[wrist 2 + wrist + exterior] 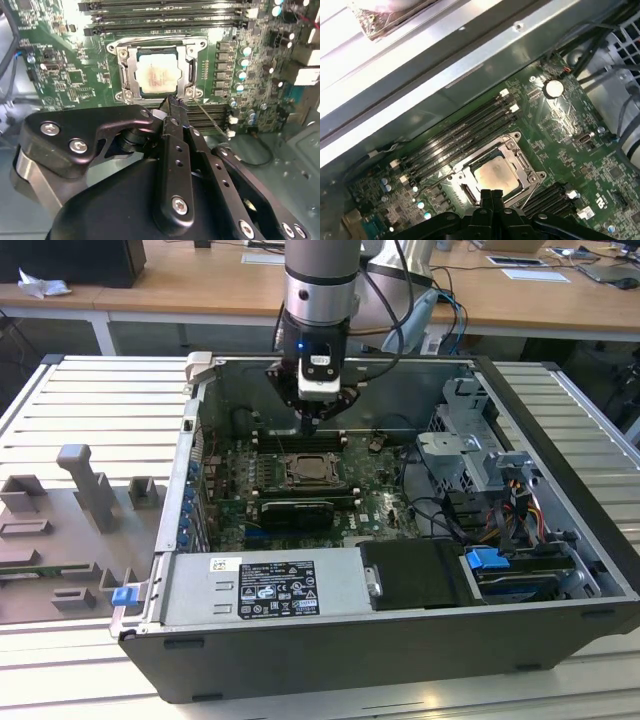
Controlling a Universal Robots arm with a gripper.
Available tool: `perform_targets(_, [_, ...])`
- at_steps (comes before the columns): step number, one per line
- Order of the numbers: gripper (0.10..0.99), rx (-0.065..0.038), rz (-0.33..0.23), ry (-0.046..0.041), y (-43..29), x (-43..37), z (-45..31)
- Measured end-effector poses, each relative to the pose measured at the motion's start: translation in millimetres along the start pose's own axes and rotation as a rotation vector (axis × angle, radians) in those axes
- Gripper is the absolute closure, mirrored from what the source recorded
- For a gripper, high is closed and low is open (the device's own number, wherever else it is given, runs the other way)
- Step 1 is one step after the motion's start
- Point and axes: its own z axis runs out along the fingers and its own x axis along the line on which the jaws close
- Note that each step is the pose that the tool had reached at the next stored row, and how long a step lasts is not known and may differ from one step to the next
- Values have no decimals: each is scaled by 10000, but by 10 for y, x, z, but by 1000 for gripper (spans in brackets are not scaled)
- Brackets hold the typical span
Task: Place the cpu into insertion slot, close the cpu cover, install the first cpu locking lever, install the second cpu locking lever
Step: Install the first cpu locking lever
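The cpu (157, 75) lies with its pale metal face up in the insertion slot (116, 47) on the green board. The silvery cpu cover (128, 70) lies flat around it, framing the chip. A thin wire locking lever (209, 118) runs out from one socket corner, slanting away over the memory slots. My gripper (172, 103) hangs just above the socket's edge, fingers pressed together, nothing visible between them. In the first wrist view the gripper (492, 193) is at the rim beside the cpu (495, 174). The exterior view shows the gripper (316, 418) above the insertion slot (305, 472).
The open computer case (560, 430) surrounds the board. Long memory slots (465, 127) flank the socket on both sides. A drive cage with cables (480, 470) stands at the exterior view's right, a power supply (270, 585) in front. Grey fixtures (90, 490) sit outside the case at the exterior view's left.
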Motion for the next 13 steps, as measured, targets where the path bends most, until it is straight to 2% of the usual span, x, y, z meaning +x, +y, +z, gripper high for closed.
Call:
perform_targets(5, [980, 35, -1564, 46, -1, 1, 1])
perform_targets(13, [980, 57, -2600, 76, -1, 1, 1])
